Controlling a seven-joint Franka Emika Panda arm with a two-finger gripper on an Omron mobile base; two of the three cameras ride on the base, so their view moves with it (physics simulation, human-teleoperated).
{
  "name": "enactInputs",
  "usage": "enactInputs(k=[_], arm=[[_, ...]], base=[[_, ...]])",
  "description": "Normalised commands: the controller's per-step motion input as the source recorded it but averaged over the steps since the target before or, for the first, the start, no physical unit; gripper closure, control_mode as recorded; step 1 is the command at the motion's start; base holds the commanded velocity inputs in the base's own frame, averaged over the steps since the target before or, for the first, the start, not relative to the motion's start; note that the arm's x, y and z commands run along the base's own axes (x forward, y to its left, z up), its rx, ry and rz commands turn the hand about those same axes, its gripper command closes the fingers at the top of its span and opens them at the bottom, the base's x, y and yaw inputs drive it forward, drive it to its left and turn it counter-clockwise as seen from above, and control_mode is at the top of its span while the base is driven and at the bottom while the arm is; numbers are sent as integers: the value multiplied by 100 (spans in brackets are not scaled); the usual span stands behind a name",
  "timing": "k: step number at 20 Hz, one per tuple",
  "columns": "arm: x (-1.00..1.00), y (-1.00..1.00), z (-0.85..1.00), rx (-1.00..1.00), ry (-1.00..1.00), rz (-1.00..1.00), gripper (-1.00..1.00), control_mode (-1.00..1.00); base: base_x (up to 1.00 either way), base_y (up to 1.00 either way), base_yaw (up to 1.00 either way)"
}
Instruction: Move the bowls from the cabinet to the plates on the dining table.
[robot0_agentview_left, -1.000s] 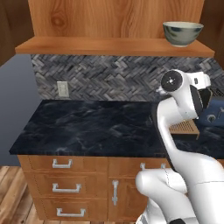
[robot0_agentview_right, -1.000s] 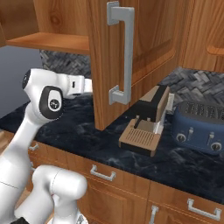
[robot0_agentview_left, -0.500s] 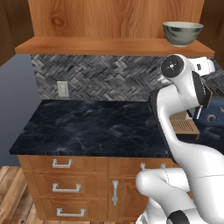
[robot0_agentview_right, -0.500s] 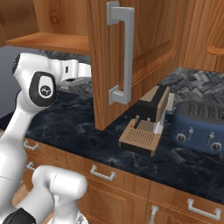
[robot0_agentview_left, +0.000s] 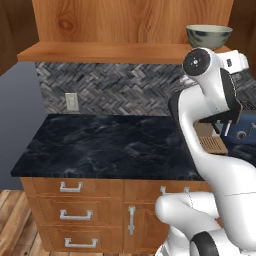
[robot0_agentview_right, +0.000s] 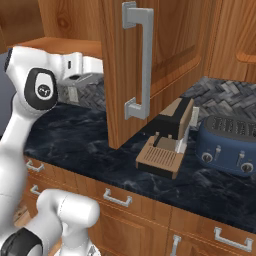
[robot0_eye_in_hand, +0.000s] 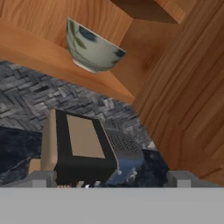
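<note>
Claw (robot0_eye_in_hand: 109, 177) open, below bowl (robot0_eye_in_hand: 91, 47) on cabinet shelf (robot0_eye_in_hand: 39, 52)

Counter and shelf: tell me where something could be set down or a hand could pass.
The counter is bare from its left edge to the coffee machine. The shelf is bare left of the bowl. It is crowded on the right: coffee machine, toaster and open cabinet door stand close together.
</note>
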Motion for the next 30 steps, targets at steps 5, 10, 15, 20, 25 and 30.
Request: enactInputs(k=[5, 10, 15, 20, 25, 30], arm=[[0, 0, 46, 0, 0, 0, -100, -100], [0, 0, 32, 0, 0, 0, -100, -100], [0, 0, 5, -1, 0, 1, -100, -100], [0, 0, 0, -8, 0, 9, -100, -100], [0, -11, 0, -13, 1, 14, -100, -100], [12, -19, 1, -13, 0, 6, -100, -100]], base=[[0, 0, 0], [0, 0, 0], [0, 0, 0], [0, 0, 0], [0, 0, 0], [0, 0, 0]])
